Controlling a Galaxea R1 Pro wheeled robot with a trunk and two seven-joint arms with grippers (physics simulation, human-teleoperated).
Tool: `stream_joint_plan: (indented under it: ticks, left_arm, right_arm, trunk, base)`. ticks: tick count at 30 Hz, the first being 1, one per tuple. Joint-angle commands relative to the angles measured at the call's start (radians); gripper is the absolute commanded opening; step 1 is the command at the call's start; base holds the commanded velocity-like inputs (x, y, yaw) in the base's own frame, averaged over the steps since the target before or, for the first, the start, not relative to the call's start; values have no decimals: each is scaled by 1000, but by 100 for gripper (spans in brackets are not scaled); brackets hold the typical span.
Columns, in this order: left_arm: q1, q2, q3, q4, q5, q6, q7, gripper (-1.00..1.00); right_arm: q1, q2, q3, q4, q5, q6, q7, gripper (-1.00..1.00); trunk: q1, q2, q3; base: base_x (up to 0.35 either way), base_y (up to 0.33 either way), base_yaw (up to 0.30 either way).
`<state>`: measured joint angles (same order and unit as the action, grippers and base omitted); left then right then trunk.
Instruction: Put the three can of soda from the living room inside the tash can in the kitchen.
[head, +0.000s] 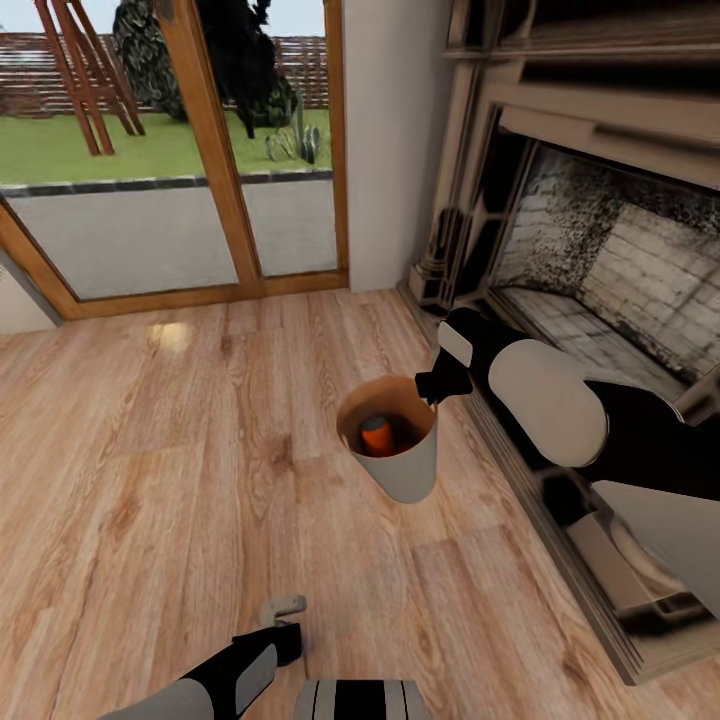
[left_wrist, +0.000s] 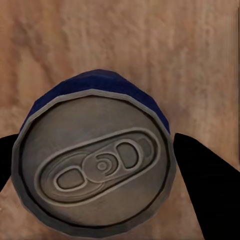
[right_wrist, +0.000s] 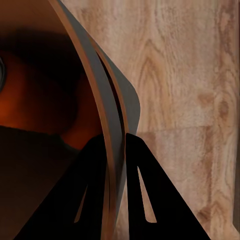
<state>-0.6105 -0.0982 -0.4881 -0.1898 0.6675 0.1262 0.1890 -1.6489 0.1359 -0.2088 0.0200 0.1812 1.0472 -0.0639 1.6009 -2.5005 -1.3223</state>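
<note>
The tash can (head: 410, 470), grey outside and tan inside, is over the wood floor beside the fireplace, leaning slightly. One orange can of soda (head: 376, 436) lies inside it. My right gripper (head: 432, 385) is shut on its rim; in the right wrist view the gripper (right_wrist: 116, 150) has one finger on each side of the bin wall (right_wrist: 112, 100), with the orange can (right_wrist: 35, 105) inside. My left gripper (head: 285, 625) is low by my base. The left wrist view has that gripper (left_wrist: 90, 150) shut on the dark blue can of soda (left_wrist: 95, 165), silver top facing the camera.
A dark ornate fireplace (head: 600, 260) with a raised hearth runs along the right, close behind my right arm. Wood-framed glass doors (head: 200, 150) stand at the back, with a white wall section (head: 390, 130) beside them. Open wood floor (head: 150, 450) stretches left of the bin.
</note>
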Motion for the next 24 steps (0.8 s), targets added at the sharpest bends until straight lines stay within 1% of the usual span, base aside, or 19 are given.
stream_joint_plan:
  ticks: [1,2,24]
  left_arm:
    - [0,0,-1,0,0,0,0,-100]
    - [0,0,-2,0,0,1,0,-100]
    - [0,3,-7,-11,1,1,0,-100]
  right_arm:
    - [0,0,-12,0,-16,0,3,-100]
    - [0,0,-12,0,-16,0,3,-100]
    - [4,0,-16,0,-15,0,1,-100]
  trunk:
    - [0,0,4]
    - [-1,1,8]
    - [-85,155,77]
  base:
    - [0,0,0]
    - [0,0,0]
    - [0,0,0]
